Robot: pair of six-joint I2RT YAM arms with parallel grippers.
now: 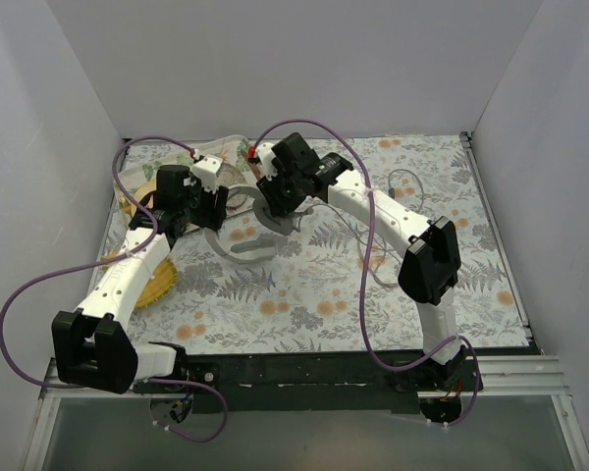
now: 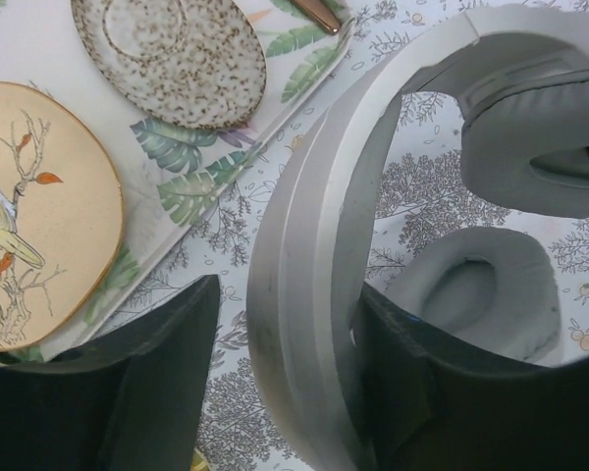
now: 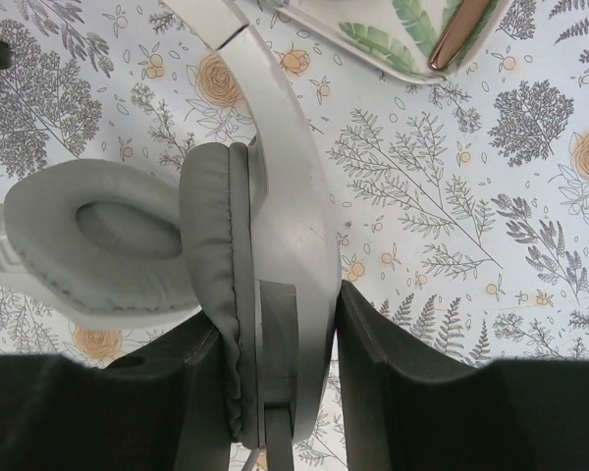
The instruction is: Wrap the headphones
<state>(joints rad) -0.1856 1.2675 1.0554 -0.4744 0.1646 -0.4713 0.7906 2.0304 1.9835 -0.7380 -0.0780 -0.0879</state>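
The light grey headphones (image 1: 243,240) are held up above the floral cloth at the back, between both grippers. My left gripper (image 1: 214,208) straddles the wide headband (image 2: 304,294). Its right finger (image 2: 422,392) lies against the band and its left finger (image 2: 147,373) stands apart from it, so it is open. Two padded earcups (image 2: 530,147) show beyond it. My right gripper (image 3: 275,314) is shut on one earcup (image 3: 275,216), pressing both of its sides. The other earcup (image 3: 108,235) lies to its left. The thin grey cable (image 1: 404,180) trails over the cloth to the right.
A leaf-patterned tray (image 2: 191,186) at the back left holds a speckled plate (image 2: 172,54), a peach bird plate (image 2: 29,206) and a rose-gold utensil (image 3: 461,34). A yellow object (image 1: 162,285) lies under the left arm. White walls enclose the table on three sides.
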